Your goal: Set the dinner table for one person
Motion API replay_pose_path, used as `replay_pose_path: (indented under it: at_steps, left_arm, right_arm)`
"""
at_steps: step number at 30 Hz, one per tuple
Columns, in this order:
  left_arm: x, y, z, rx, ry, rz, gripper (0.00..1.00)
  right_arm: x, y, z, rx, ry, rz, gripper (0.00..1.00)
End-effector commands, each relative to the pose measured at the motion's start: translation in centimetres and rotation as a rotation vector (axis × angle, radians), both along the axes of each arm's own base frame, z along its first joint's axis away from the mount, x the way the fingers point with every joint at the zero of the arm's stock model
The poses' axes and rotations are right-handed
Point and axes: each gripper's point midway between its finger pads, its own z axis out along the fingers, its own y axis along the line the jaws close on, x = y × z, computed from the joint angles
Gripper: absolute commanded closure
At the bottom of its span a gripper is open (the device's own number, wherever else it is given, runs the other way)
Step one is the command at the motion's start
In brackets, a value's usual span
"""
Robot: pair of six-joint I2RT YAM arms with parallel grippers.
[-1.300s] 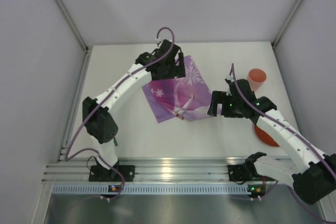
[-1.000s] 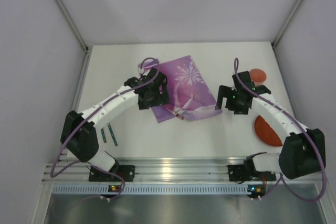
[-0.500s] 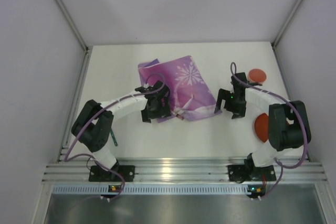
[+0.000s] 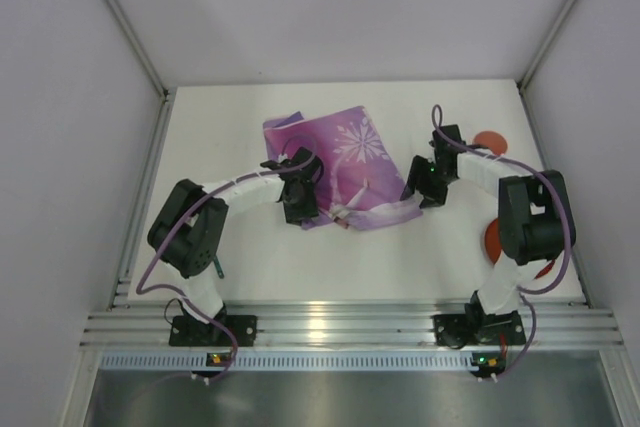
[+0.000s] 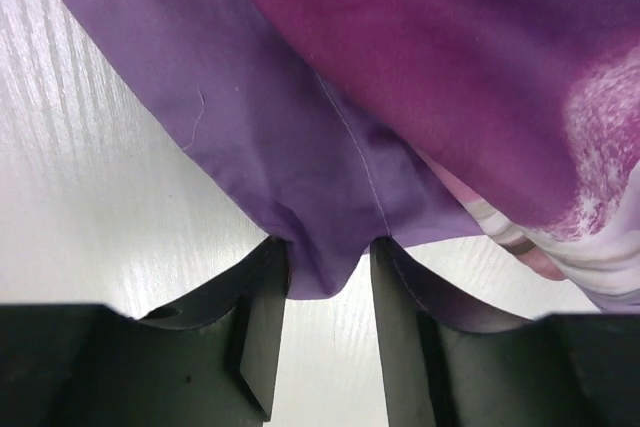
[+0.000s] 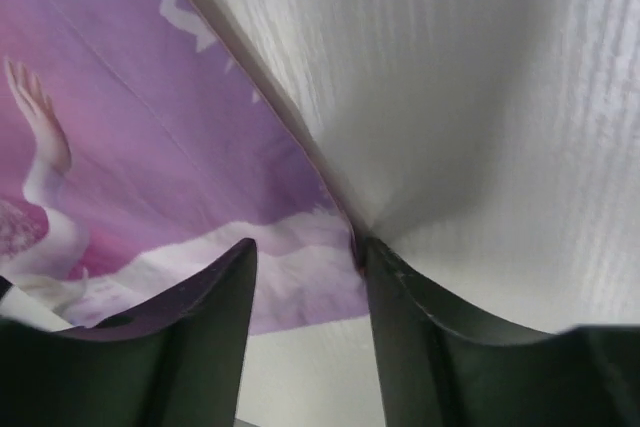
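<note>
Rumpled purple placemat [image 4: 345,172]; two orange, probably dishes [image 4: 497,243].

White arm links, blk joints, purple cables, grn LEDs

Both arms bend in toward the middle. The left gripper [image 4: 300,209] is low, its fingers [image 5: 262,322] close together. The right gripper [image 4: 418,190] is low too, fingers [image 6: 215,317] a little apart.

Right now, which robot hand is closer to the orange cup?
The right one. The right gripper is at the placemat's right corner, just left of the cup. The left gripper is at the placemat's near-left corner, much farther away.
</note>
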Motion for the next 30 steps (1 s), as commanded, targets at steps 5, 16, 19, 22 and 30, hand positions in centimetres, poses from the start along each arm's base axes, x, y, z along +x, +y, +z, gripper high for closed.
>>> replay_pose_path:
  at_steps: [5,16,19,22,30]
  left_arm:
    - [0.8,0.7,-1.6,-0.016,-0.002,0.013,0.72]
    - [2.9,1.6,6.5,0.009,-0.151,0.007,1.00]
    - [3.3,2.4,11.2,0.021,-0.219,0.006,1.00]
    - [3.2,3.5,15.1,0.038,-0.289,0.016,1.00]
    - [-1.6,8.9,16.8,0.118,-0.273,0.217,1.00]
  right_arm:
    - [0.3,4.7,-2.1,0.084,0.033,0.095,0.87]
    - [1.1,4.1,6.2,0.196,-0.149,0.077,1.00]
    - [1.1,2.7,11.7,0.221,-0.265,0.040,1.00]
    - [0.0,0.5,15.2,0.142,-0.319,0.004,1.00]
    - [-5.0,-4.8,13.5,-0.069,-0.230,-0.166,1.00]
